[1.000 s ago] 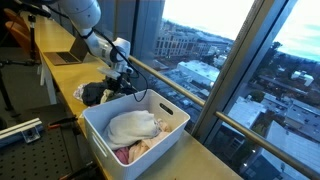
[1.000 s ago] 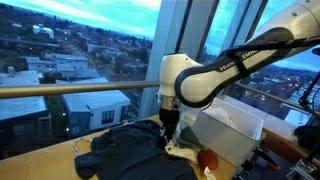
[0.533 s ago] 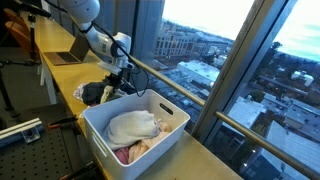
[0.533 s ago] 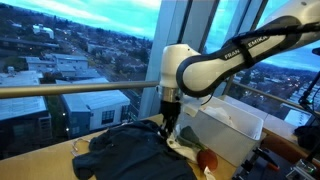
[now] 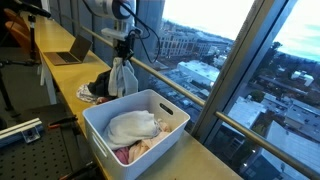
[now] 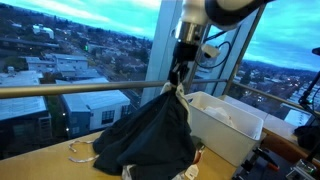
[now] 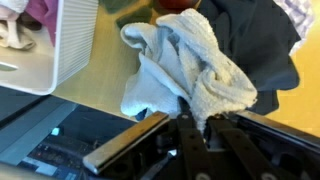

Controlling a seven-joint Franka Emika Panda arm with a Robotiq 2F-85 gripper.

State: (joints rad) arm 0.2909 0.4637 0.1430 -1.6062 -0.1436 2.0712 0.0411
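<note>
The gripper (image 5: 124, 57) is clamped on one edge of a pale towel (image 5: 122, 80). The towel hangs free above the counter (image 5: 60, 73), just past the far rim of the white bin (image 5: 103, 145), with open air on the room side and the window (image 5: 205, 50) close behind. In an exterior view a dark garment (image 6: 150, 135) drapes like a tent from the gripper down to the counter, its lower edge just beside the bin's wall.

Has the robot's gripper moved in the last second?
Yes: the gripper has risen well above the white plastic bin, lifting a pale terry towel.
</note>
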